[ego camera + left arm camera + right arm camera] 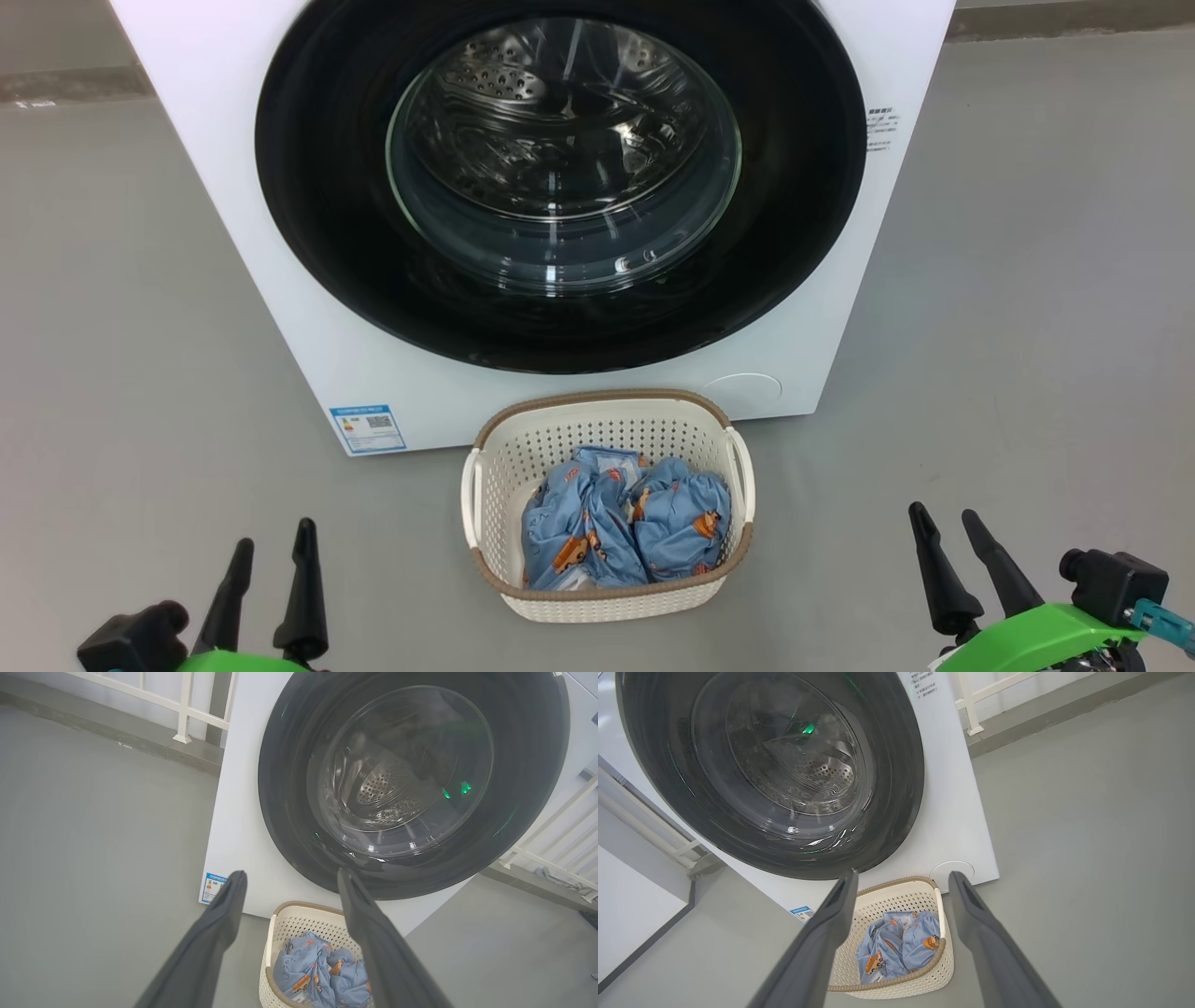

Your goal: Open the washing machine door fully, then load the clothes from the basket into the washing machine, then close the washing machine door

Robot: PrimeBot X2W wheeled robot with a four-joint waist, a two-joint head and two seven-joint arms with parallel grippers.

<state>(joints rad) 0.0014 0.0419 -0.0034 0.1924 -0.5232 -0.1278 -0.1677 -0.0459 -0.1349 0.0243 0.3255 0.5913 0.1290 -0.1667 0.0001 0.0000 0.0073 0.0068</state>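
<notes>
The clothes (625,527) have not been touched, and no part of the task shows as done. Nearest the robot, the left tool (275,534) and the right tool (945,511) hang low at either side. Each has its two fingers apart with nothing between them, and both are well clear of the basket. Just beyond and between them, the basket (602,399) stands on the floor (140,373) with both blue printed bundles lying side by side inside it. Right behind the basket rises the washing machine (224,187). The washing machine door (317,205) sits flush against its white front, closed. The steel drum shows through the glass window (560,159) and looks empty. So all three steps are left, as I judge it: swing the door fully open, carry both garments from the basket into the drum, then shut the door again.
</notes>
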